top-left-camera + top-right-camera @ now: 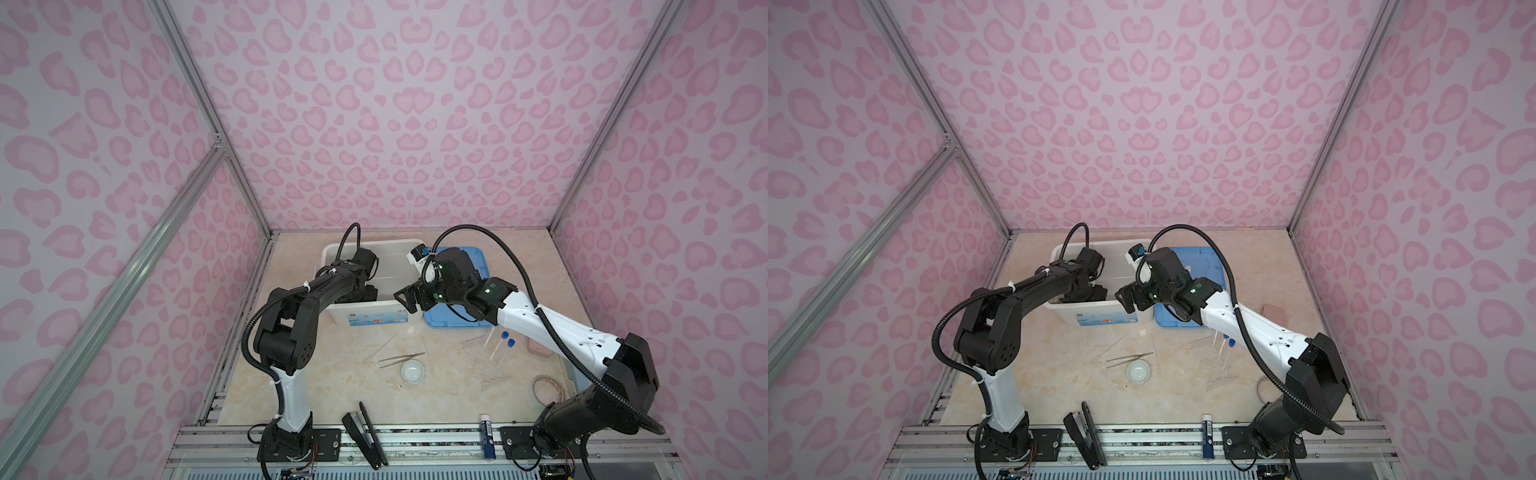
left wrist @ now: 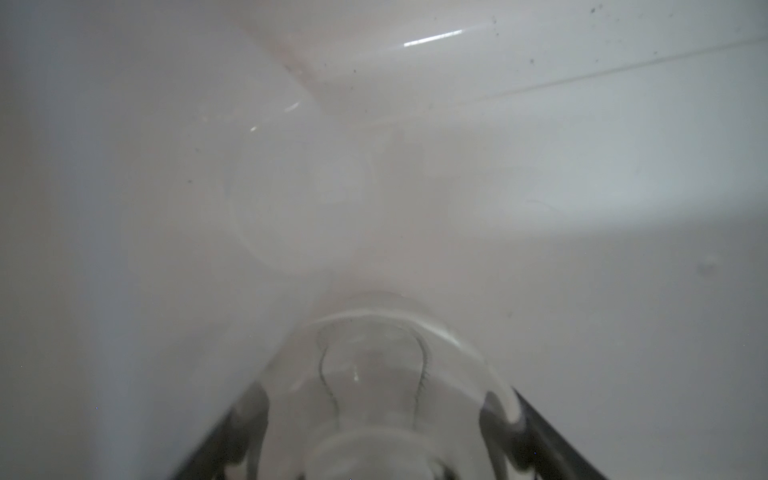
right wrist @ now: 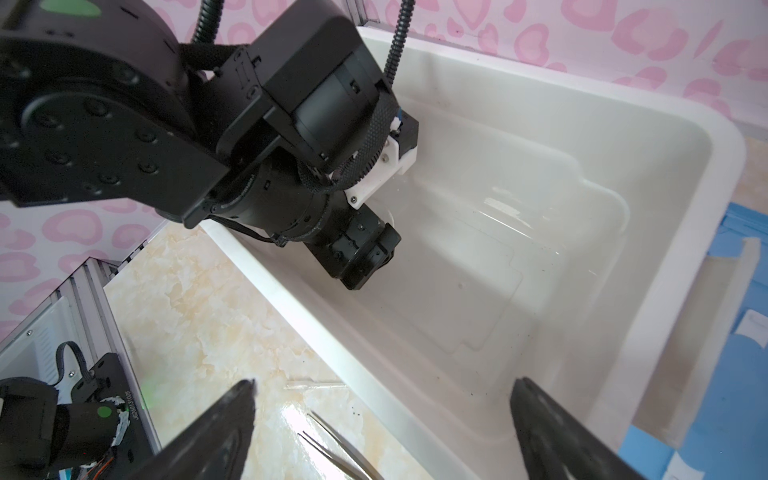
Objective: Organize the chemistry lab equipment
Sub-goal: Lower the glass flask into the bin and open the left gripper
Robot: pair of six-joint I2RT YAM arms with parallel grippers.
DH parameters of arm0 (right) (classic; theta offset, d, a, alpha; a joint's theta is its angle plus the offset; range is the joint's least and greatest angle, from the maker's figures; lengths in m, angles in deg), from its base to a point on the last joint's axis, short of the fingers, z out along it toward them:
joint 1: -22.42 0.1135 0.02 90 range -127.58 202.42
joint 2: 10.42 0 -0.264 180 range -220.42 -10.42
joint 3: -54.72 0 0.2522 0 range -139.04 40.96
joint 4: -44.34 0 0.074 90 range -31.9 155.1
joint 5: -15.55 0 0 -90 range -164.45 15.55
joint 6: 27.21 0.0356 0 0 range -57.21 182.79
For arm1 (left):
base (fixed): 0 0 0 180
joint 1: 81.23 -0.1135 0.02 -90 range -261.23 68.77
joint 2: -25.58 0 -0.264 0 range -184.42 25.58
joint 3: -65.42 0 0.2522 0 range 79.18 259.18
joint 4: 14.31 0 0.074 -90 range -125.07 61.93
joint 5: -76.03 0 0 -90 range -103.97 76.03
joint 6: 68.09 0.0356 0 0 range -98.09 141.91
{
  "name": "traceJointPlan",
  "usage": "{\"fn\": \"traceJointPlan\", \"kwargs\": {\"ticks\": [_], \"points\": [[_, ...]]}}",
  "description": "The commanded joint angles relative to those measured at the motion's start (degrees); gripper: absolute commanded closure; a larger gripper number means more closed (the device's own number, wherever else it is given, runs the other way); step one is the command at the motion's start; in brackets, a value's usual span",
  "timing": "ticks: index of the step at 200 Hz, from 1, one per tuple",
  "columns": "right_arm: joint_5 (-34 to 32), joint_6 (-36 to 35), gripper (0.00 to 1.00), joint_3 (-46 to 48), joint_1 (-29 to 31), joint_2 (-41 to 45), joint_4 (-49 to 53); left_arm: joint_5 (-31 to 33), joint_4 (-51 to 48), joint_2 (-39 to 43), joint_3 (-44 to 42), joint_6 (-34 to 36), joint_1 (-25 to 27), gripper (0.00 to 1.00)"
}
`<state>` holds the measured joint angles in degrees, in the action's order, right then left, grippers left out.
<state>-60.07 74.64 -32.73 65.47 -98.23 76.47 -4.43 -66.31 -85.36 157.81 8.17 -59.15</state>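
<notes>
Glass, clear and thin: the flask (image 2: pixel 374 357) sits between the fingers of my left claw (image 2: pixel 376 415). It is low inside the white bin (image 1: pixel 374 243), close to where a wall meets the floor. My fingers stand wide on either side of it. Whether they press the glass or only flank it, I cannot tell. A second, fainter glass piece (image 2: pixel 291 208) lies on the bin floor just beyond.

In both top views the bin is just below the middle of the frame, with a blue lid (image 1: pixel 469 257) just right of it. My right claw (image 3: pixel 384 384) hangs open and empty over the bin's near rim, near my left wrist. At lower centre the tweezers (image 1: pixel 401 359), small white bowl, droppers (image 1: pixel 380 348) and tubes (image 1: pixel 500 345) lie on the table (image 1: pixel 457 395), not yet put away.

As I judge it, the main risk is glass on glass. If I release the flask while it is tilted or above the floor, it could roll or drop against the other piece and chip. Lifting my left arm out could also clip my right claw, since it is parked so close.

The bin's front carries a label (image 1: pixel 376 320) with a blue band, but its print is too small to read. The same is true of the blue-and-white stick (image 1: pixel 487 436) at the lower right.
</notes>
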Motion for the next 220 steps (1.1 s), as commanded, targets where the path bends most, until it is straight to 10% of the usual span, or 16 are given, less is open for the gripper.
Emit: {"fn": "traceJointPlan", "kwargs": {"ticks": [1, 220], "points": [[-0.31, 0.14, 0.03, 0.37, 0.1, -0.59, -0.66, 0.13, 1.5, 0.19, -0.18, -0.41, 0.02, 0.2], [-0.92, 0.26, 0.03, 0.1, 0.11, -0.25, -0.62, -3.8, 0.36, 5.63, 1.44, -1.03, -0.02, 0.02]]}}
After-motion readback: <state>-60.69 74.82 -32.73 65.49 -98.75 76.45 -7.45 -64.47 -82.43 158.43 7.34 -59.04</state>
